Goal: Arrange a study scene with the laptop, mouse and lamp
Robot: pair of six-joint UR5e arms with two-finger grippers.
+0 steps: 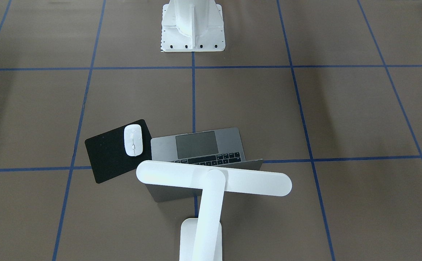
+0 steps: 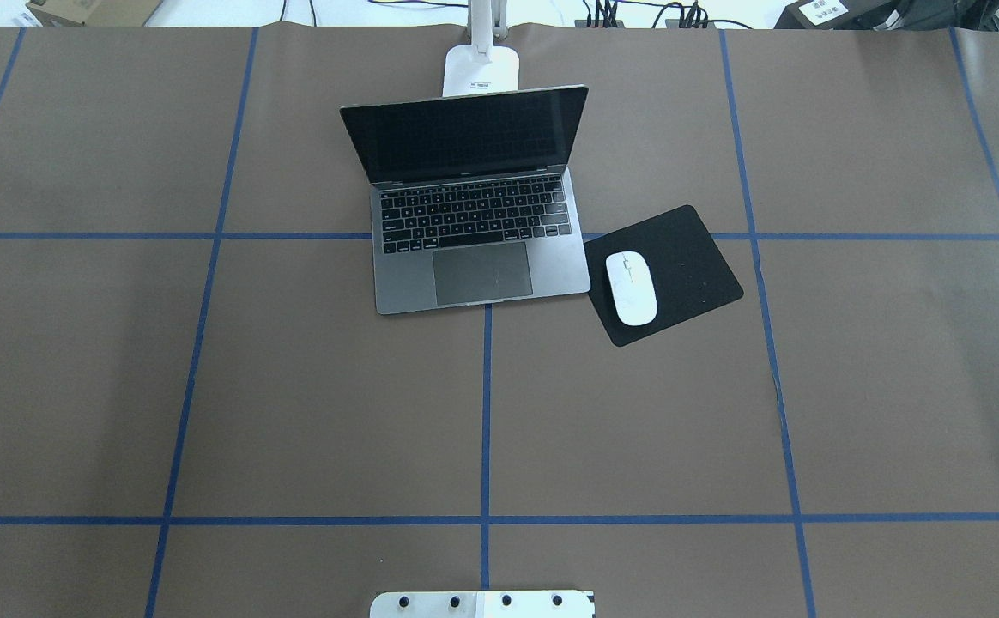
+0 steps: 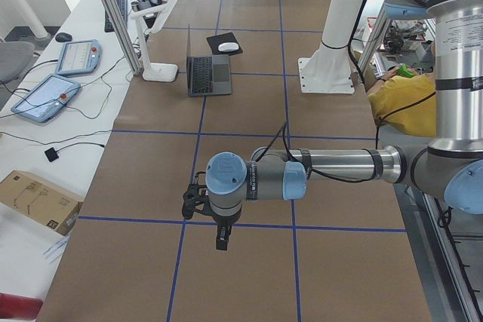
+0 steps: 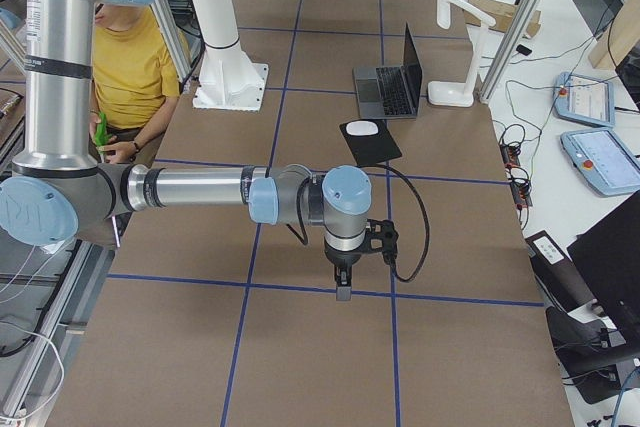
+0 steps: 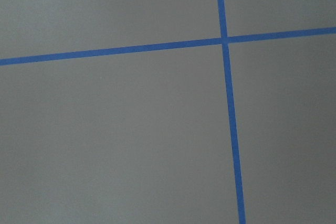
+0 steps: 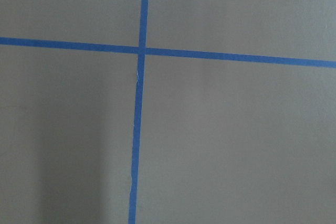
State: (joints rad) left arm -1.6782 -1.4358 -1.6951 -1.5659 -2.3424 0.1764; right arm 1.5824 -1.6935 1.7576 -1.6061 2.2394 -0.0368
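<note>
The grey laptop (image 2: pixel 474 215) stands open at the table's far middle, screen dark. Behind it rises the white lamp (image 1: pixel 211 181), its bar head hanging over the laptop's lid (image 1: pixel 167 192). The white mouse (image 2: pixel 631 287) lies on a black pad (image 2: pixel 693 257) just right of the laptop. My left gripper (image 3: pixel 220 243) hangs over bare table far from these things, seen only in the exterior left view, so I cannot tell its state. My right gripper (image 4: pixel 343 292) likewise points down over bare table at the other end, state unclear. Both wrist views show only brown table and blue tape.
A white bolted pedestal (image 1: pixel 193 32) stands at the robot's side of the table. A person in a yellow shirt (image 4: pixel 130 67) sits behind the robot. Two teach pendants (image 3: pixel 45 96) and a cardboard box (image 3: pixel 38 201) lie beside the table's far long edge.
</note>
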